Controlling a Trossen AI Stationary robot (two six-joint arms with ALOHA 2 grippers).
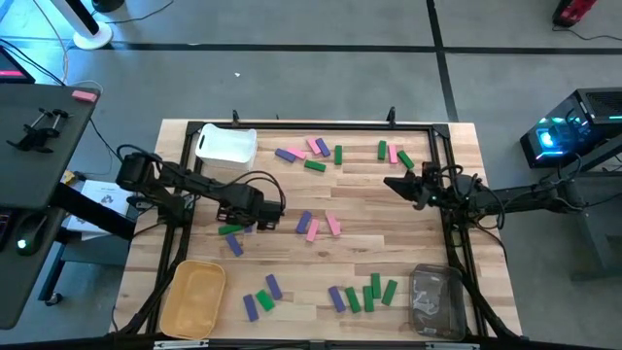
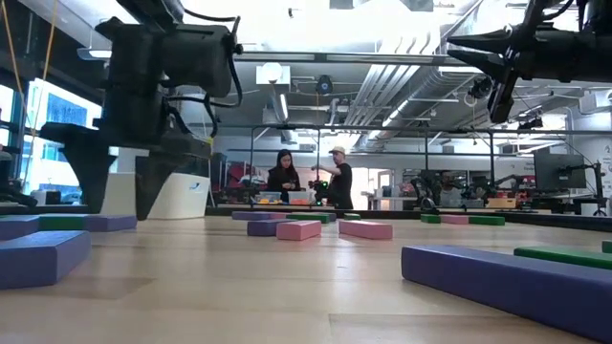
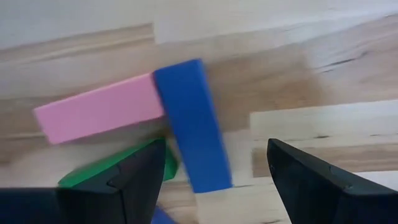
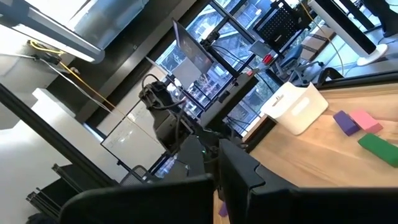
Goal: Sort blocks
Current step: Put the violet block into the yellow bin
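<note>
Pink, green and purple blocks lie flat in loose groups on the wooden table (image 1: 389, 243): at the far middle (image 1: 313, 154), the far right (image 1: 394, 153), the centre (image 1: 319, 226) and along the near side (image 1: 362, 295). My left gripper (image 1: 245, 210) points down, open, low over a cluster at the left. In its wrist view a purple block (image 3: 193, 127) reaches in between the fingers, closer to one of them, beside a pink block (image 3: 93, 115) and a green block (image 3: 115, 169). My right gripper (image 1: 400, 183) hangs shut above the table's right side, holding nothing.
A white bin (image 1: 225, 146) stands at the far left, a yellow bin (image 1: 192, 297) at the near left and a clear bin (image 1: 435, 301) at the near right. Black frame rails run along the table's edges. People stand in the room beyond the table (image 2: 311, 177).
</note>
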